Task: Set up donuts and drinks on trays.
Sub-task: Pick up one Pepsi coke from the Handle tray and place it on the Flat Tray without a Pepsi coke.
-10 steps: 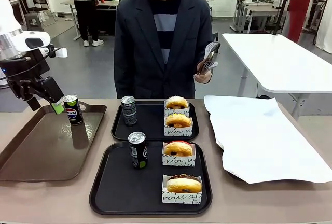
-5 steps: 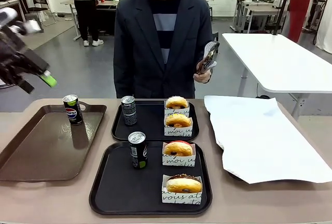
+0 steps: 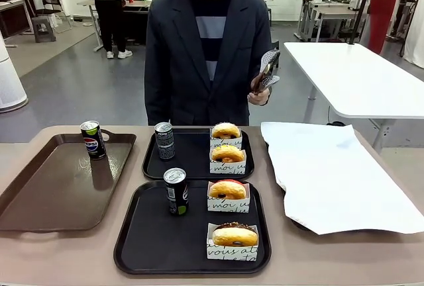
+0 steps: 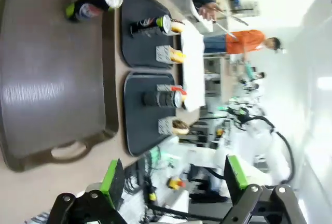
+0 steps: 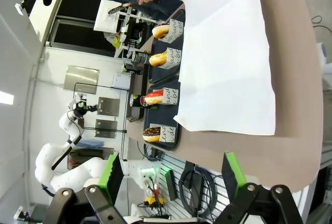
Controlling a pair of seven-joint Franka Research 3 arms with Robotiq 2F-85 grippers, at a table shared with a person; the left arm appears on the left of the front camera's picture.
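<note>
A busy lab with other tables and people lies behind the tan surface point(image 3: 79, 259). The left gripper point(image 4: 171, 180) hangs high above it, jaws spread wide and empty; the right gripper point(image 5: 170, 175) likewise gapes, holding nothing. Below, two black trays point(image 3: 152, 246) each carry a drink point(image 3: 176, 191) and two sleeved donuts point(image 3: 227, 192) — the near tray nearest the robot, the far tray just beyond it. A third can point(image 3: 93, 140) stands at the far edge of a brown tray point(image 3: 46, 193). White paper point(image 3: 331, 173) covers the right side, hiding what lies beneath. The person's hand point(image 3: 260, 94) holds tongs point(image 3: 267, 71); can labels are hard to read.
</note>
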